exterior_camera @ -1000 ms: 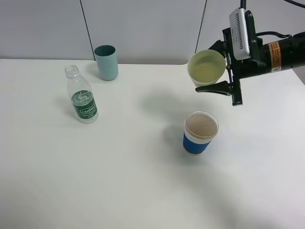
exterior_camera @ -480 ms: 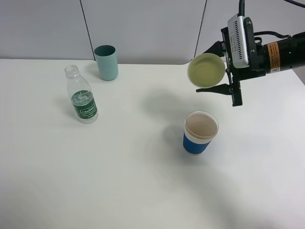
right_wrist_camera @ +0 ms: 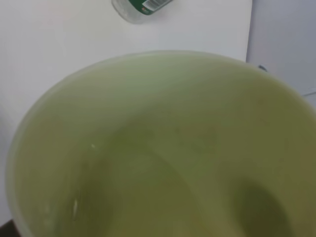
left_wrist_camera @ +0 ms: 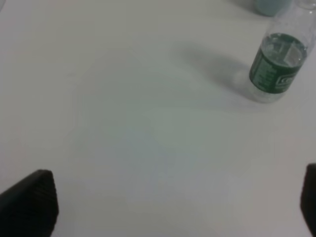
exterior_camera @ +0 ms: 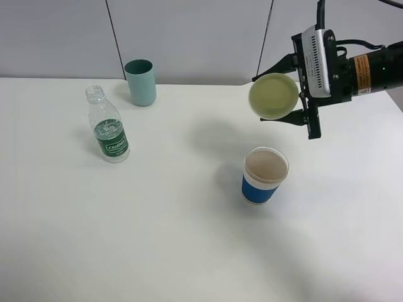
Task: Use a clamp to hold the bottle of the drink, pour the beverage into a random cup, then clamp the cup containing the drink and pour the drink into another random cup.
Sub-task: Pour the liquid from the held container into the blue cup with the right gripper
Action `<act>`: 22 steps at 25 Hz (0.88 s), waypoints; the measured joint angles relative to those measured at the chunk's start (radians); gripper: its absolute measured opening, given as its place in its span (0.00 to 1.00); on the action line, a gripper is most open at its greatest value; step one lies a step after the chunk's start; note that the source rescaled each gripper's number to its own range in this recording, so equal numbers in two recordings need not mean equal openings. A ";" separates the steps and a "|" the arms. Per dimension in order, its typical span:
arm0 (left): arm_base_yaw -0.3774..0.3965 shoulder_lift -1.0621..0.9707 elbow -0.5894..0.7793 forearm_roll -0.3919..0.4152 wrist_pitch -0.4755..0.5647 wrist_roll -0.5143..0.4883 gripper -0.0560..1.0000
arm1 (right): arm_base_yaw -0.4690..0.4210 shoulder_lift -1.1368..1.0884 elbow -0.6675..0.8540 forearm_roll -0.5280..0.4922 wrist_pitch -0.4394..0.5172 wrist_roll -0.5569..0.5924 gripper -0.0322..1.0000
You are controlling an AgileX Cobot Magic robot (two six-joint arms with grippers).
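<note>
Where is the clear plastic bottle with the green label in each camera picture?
Exterior high: the clear plastic bottle with the green label stands left, in front of the teal plastic cup.
Left wrist: it stands close to that cup.
Right wrist: only its lower part shows, beyond the rim of the pale green cup.
Shared landmark: the white table.

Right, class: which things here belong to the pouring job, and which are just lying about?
In the job: bottle; pale green cup, tilted in the right end effector; blue-banded cup.
Lying about: teal cup, apparently unused; left end effector, open and holding nothing.
</note>
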 joint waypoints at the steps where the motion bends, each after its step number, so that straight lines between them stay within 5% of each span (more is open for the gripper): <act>1: 0.000 0.000 0.000 0.000 0.000 0.000 1.00 | 0.004 0.000 0.000 0.000 0.003 -0.004 0.05; 22: 0.000 0.000 0.000 0.000 0.000 0.000 1.00 | 0.052 -0.043 0.000 0.000 0.041 -0.152 0.05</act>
